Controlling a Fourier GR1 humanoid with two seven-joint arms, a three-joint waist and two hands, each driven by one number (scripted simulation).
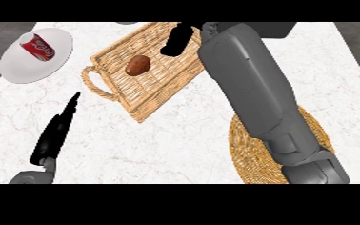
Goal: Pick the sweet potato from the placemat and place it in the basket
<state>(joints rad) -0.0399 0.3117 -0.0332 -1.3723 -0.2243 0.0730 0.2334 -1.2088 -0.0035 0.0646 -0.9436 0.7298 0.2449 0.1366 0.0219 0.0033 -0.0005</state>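
A brown sweet potato (138,65) lies inside the flat wicker basket (166,83) at the upper middle of the counter. My right hand (177,40) hangs over the basket's far right part, just right of the sweet potato, fingers straight and open with nothing in them. Its grey forearm crosses the round woven placemat (246,162) at the lower right, hiding much of it. My left hand (55,133) rests open at the lower left, fingers pointing up.
A white plate (21,66) at the upper left carries a red soda can (38,47). The basket has a rope handle (91,83) on its left side. White marble counter lies between the basket and my left hand.
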